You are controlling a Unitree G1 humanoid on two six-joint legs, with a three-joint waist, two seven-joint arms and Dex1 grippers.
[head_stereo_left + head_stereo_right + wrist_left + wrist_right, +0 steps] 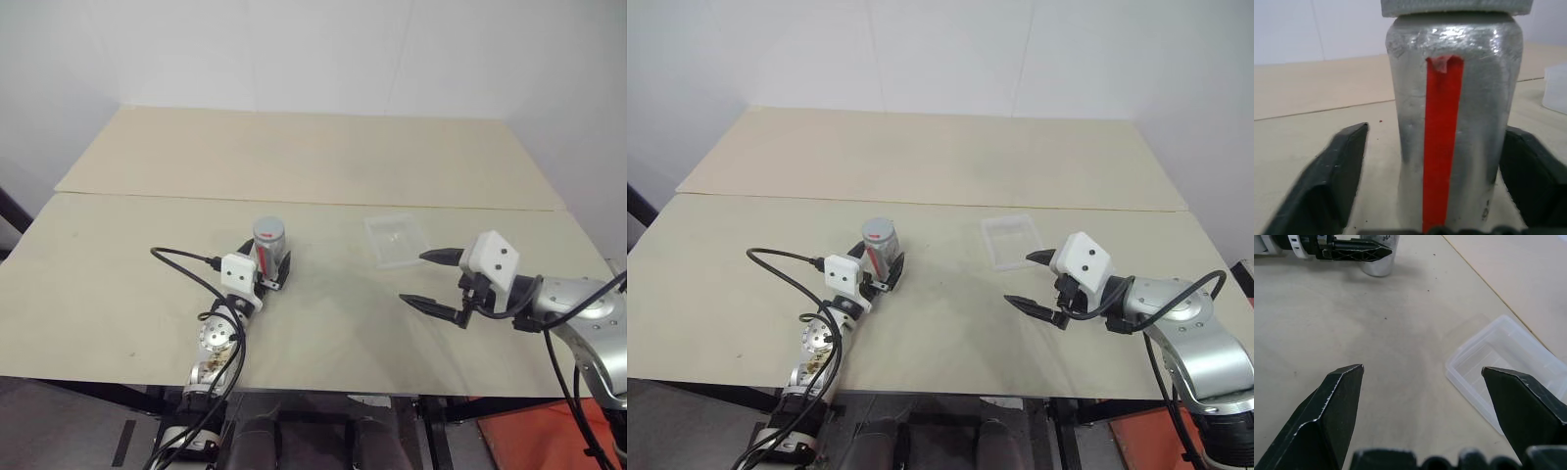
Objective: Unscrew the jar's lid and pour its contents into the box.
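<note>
The jar (pixel 268 245) stands upright on the near table, silvery with a red stripe (pixel 1442 147), and the grey lid (pixel 268 229) sits on top of it. Its contents are hidden inside. My left gripper (pixel 266 258) reaches around the jar's lower body from the near side and is open: one finger (pixel 1327 171) stands clear of the jar, the other (pixel 1535 169) is close against it. The clear box (pixel 397 239) lies to the right of the jar. My right gripper (pixel 412 277) hovers open and empty just in front of the box (pixel 1508 360).
The tabletop is two pale boards joined by a seam (pixel 313 203) that runs behind the jar and box. A black cable (pixel 181 257) loops left of my left wrist. The table's front edge (pixel 323 384) is close below both arms.
</note>
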